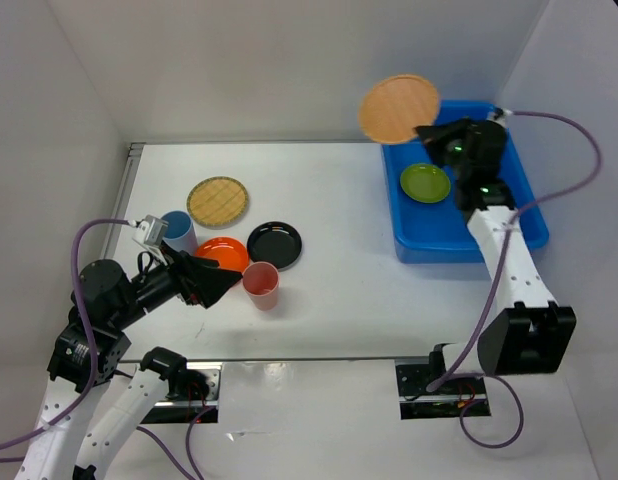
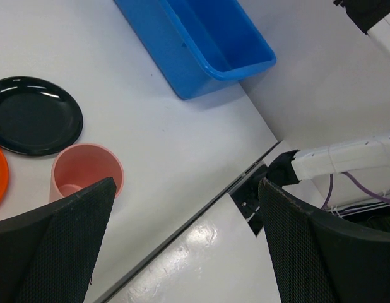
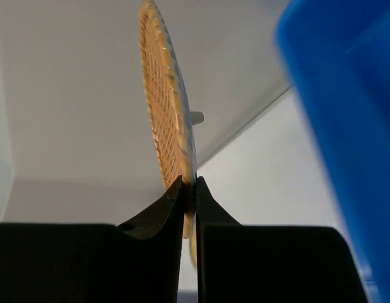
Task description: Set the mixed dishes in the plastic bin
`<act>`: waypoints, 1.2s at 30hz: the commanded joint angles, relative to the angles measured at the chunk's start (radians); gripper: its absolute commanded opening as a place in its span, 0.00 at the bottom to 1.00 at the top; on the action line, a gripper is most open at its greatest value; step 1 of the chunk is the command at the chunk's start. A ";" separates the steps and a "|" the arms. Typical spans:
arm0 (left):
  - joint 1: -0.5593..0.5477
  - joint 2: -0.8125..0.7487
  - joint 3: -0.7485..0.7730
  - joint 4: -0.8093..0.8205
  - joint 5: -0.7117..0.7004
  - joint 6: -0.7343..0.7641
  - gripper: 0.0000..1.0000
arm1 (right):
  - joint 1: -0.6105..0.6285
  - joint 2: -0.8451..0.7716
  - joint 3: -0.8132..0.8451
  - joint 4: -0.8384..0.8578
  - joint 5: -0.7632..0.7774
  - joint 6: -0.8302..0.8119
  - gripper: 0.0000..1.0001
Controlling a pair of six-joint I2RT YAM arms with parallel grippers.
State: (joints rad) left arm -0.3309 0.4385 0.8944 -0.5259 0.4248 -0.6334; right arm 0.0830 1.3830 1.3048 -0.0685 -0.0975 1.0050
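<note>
White table (image 1: 369, 290), plain white walls (image 1: 289, 70) around it. Right gripper (image 1: 427, 133) clamped the rim of a tan woven plate (image 1: 399, 108), raised over the far left corner of the blue bin (image 1: 519, 215). Lime plate (image 1: 425, 183) lay inside the bin. Left gripper (image 1: 221, 285) was wide open and empty, beside the pink cup (image 1: 261, 285).

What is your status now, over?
Right jaws shut on tan plate, raised by blue bin. Left jaws open, near pink cup. Green plate in bin. Nothing in the way.

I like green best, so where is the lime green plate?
In the top view, the lime green plate lies inside the blue bin at the far right, beside the right arm.
</note>
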 commanded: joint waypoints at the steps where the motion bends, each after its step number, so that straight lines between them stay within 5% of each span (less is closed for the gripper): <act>1: -0.003 -0.012 0.029 0.040 0.025 -0.015 1.00 | -0.190 -0.048 -0.087 -0.004 -0.077 -0.029 0.00; 9: -0.003 -0.032 0.029 0.030 0.034 -0.015 1.00 | -0.431 0.053 -0.171 0.016 -0.173 -0.060 0.00; 24: -0.003 -0.032 0.011 0.049 0.034 -0.034 1.00 | -0.451 0.435 -0.110 0.085 -0.170 -0.109 0.00; 27: -0.003 -0.023 0.011 0.049 0.034 -0.034 1.00 | -0.451 0.456 -0.110 0.076 -0.157 -0.109 0.12; 28: -0.003 -0.023 0.011 0.049 0.034 -0.034 1.00 | -0.451 0.456 -0.110 0.076 -0.157 -0.109 0.26; 31: -0.003 -0.023 0.011 0.049 0.034 -0.034 1.00 | -0.451 0.429 -0.110 0.062 -0.146 -0.129 0.40; 36: -0.003 -0.023 0.011 0.058 0.034 -0.034 1.00 | -0.433 0.323 -0.021 -0.029 -0.101 -0.178 0.79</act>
State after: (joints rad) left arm -0.3309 0.4099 0.8944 -0.5114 0.4427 -0.6594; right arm -0.3527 1.8133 1.1763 -0.0868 -0.2489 0.8684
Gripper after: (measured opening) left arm 1.001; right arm 0.751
